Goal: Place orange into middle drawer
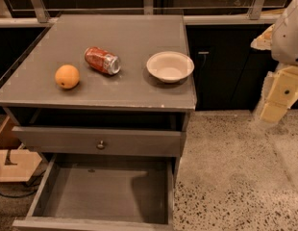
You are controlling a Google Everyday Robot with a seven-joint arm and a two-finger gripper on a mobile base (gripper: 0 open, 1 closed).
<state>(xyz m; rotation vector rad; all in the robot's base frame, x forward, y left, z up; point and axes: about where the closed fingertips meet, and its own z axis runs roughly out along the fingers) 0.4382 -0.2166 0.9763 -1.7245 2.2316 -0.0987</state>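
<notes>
Gripper (276,97) hangs at three o'clock of the cabinet (130,32), well apart from it; it is fully open. The orange (67,76) sits on the cabinet top, at nine o'clock from the red soda can (102,60). At six o'clock, the middle drawer (105,194) stands pulled open, bare.

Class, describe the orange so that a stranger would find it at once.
On the grey cabinet top, three things lie in a row. The orange is leftmost, left of the can and bowl: round, matte, the only fruit. The gripper hangs far right, off the cabinet.
</notes>
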